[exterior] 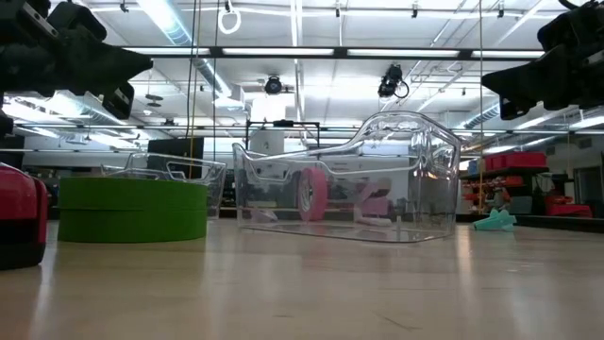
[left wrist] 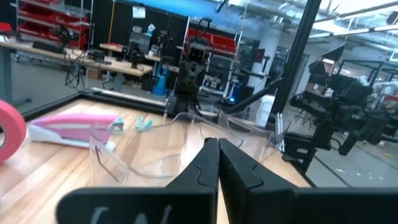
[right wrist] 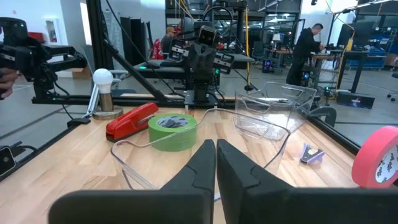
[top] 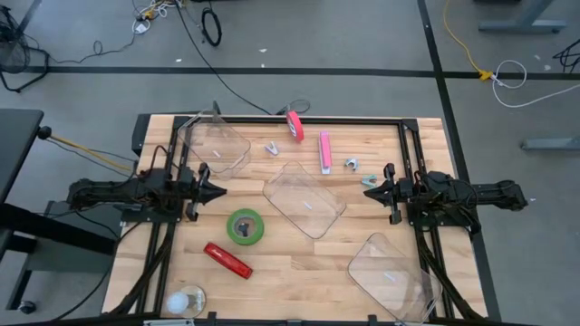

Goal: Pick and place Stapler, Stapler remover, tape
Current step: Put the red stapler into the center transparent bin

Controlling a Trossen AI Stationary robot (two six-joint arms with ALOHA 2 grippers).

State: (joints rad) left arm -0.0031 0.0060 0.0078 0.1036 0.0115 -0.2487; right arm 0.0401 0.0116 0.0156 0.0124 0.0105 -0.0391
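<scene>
**Both tools clenched and empty above the worktop**

Left tool (top: 220, 191) hangs over the left side of your worktop (top: 299, 272), its fingers pressed together with nothing between them; you can see the same in the left wrist view (left wrist: 217, 163). Your right tool (top: 367, 190) hovers over the right side, likewise clenched on nothing (right wrist: 215, 163).

You have the red stapler (top: 227, 260) lying near the front edge, left of centre, with the green tape roll (top: 245, 226) just behind it. A white bulb-shaped object (top: 185, 301) sits at the front left corner.

Near the back edge you will find the pink tape roll (top: 294, 125) standing on its rim, the pink stapler (top: 324, 150) just to its right, a pale lilac staple remover (top: 272, 148) to its left, and a teal staple remover (top: 352, 165) beside the pink stapler, close to the right tool.

Three clear plastic containers are spread about: one at the back left (top: 213, 143), one at the centre (top: 304, 199), one at the front right corner (top: 390, 272). None visibly holds any of these items.
</scene>
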